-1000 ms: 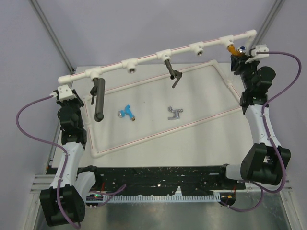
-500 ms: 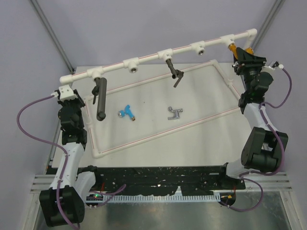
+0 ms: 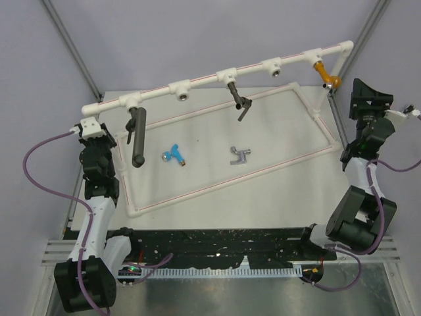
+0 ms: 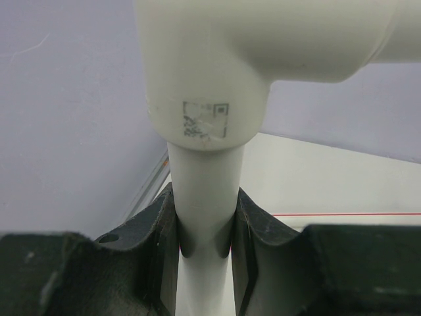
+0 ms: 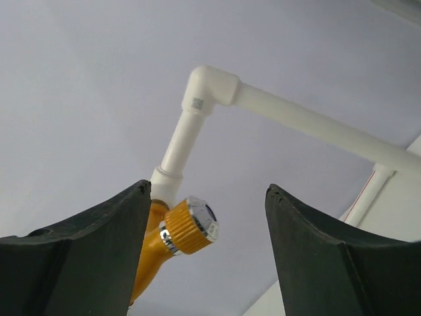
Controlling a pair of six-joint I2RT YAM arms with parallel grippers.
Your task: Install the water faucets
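left gripper is clamped on the upright white pipe, just below its elbow. right gripper has its jaws wide apart, holds nothing, and is clear of the orange-gold faucet, which is fitted at the pipe's far right end. blue faucet and silver-grey faucet lie loose on the table, well apart.

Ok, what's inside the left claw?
A white upright pipe, pinched between the left claw's fingers just below its elbow. The pipe's lower end is out of the claw's view.
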